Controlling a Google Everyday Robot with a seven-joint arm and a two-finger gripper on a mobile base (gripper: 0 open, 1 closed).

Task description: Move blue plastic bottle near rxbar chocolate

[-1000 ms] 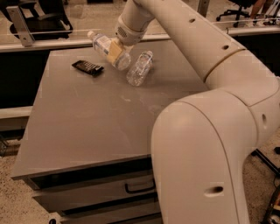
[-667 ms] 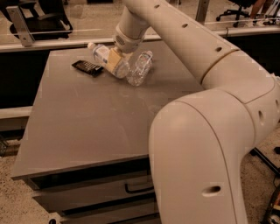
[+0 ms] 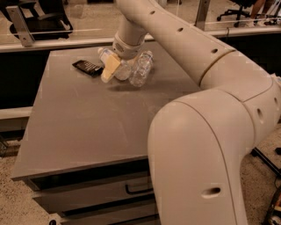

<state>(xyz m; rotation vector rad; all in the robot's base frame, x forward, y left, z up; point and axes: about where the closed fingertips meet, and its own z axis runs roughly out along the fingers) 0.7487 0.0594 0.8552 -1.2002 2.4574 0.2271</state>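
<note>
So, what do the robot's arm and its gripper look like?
The arm is made of smooth, rounded, cream-white shells with small dark holes along it and no visible cables. The gripper, at the far side of the table on the blue plastic bottle, has a flat pale yellow finger.

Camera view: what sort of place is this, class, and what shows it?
Probably an office or lab: wheeled office chairs beyond a glass partition, and a grey drawer cabinet. The gripper is open at the bottle near the cabinet's far edge, beside the rxbar.
</note>
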